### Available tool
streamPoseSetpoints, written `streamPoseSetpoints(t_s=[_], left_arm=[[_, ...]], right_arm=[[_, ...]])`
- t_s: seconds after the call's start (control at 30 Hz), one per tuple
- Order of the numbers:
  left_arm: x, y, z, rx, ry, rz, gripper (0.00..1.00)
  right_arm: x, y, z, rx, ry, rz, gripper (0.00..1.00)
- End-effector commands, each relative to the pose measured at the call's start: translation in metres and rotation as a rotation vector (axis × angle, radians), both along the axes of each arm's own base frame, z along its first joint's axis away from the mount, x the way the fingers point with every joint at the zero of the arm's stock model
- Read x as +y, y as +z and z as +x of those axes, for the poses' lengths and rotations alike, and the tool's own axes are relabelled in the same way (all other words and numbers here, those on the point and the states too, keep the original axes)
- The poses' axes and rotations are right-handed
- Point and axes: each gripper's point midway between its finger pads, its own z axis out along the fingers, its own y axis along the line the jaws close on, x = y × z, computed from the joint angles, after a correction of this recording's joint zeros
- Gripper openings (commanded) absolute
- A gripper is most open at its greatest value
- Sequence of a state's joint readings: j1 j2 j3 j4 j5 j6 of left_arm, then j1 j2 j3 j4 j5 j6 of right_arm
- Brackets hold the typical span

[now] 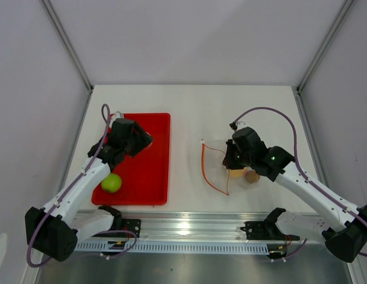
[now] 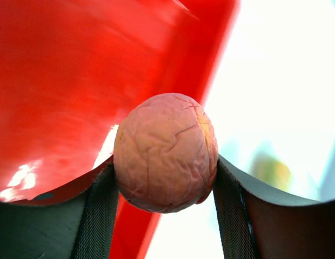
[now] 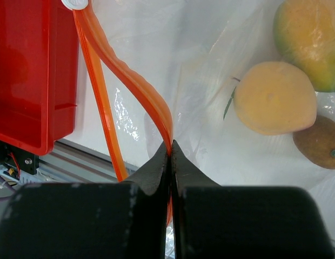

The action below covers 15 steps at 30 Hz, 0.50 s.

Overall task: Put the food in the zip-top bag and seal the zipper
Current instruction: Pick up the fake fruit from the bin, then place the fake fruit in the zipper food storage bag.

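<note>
Top view: left gripper (image 1: pixel 135 142) is hovering over the far half of the red rectangular plastic tray (image 1: pixel 157 177). Round green toy apple (image 1: pixel 111 182) is lying in the tray's near left corner. Clear floppy zip-top bag (image 1: pixel 218 171) is lying right of the tray, apart from it, with right gripper (image 1: pixel 232 161) on it.

Left wrist: jaws are clamping the wrinkled peach-pink toy fruit (image 2: pixel 165 154) over the tray's edge.

Right wrist: jaws are pinching together on the thin orange-red zipper strip (image 3: pixel 138 81). Yellow-orange toy fruit (image 3: pixel 273 97), green-orange toy fruit (image 3: pixel 310 38) and small brown toy fruit (image 3: pixel 321 143) are lying inside the bag, away from the tray

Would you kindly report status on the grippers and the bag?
Left gripper holding pink fruit above tray. Right gripper pinching zipper, bag open. Apple in tray. Path to bag clear.
</note>
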<state>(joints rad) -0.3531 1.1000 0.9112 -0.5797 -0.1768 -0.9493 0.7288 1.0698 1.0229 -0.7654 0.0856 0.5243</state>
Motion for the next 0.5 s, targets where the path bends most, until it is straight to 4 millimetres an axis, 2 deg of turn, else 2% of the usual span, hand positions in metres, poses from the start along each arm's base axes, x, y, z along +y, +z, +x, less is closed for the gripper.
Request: streamPoseSetpoints(t_s=[0.0,0.07,0.13,0.17,0.3,0.4,0.43,0.47], left_arm=[[-0.053,0.038,-0.002,-0.218,-0.291,-0.118,0.18],[-0.078,0.059,-0.013,-0.309,-0.430,-0.185,0.18],[-0.093,0.069,-0.022,-0.355,-0.526,-0.203,0.16],[-0.110,0.081,-0.033,-0.404,-0.629,-0.245,0.16],[-0.147,0.106,-0.062,-0.517,-0.871,-0.305,0.13],[-0.167,0.113,-0.079,-0.547,-0.987,-0.350,0.06],[-0.172,0.111,-0.085,-0.539,-1.011,-0.362,0.01],[-0.176,0.110,-0.087,-0.537,-1.022,-0.374,0.01]], right_arm=[[0.003,0.004,0.004,-0.011,-0.012,0.020,0.00],[0.004,0.003,0.004,-0.008,-0.010,0.020,0.00],[0.004,0.002,0.004,-0.007,-0.008,0.018,0.00],[0.005,0.002,0.004,-0.007,-0.008,0.018,0.00],[0.006,0.001,0.004,-0.006,-0.005,0.019,0.00],[0.006,0.000,0.004,-0.006,-0.004,0.019,0.00],[0.006,0.000,0.004,-0.006,-0.003,0.019,0.00],[0.006,0.000,0.004,-0.004,-0.004,0.019,0.00]])
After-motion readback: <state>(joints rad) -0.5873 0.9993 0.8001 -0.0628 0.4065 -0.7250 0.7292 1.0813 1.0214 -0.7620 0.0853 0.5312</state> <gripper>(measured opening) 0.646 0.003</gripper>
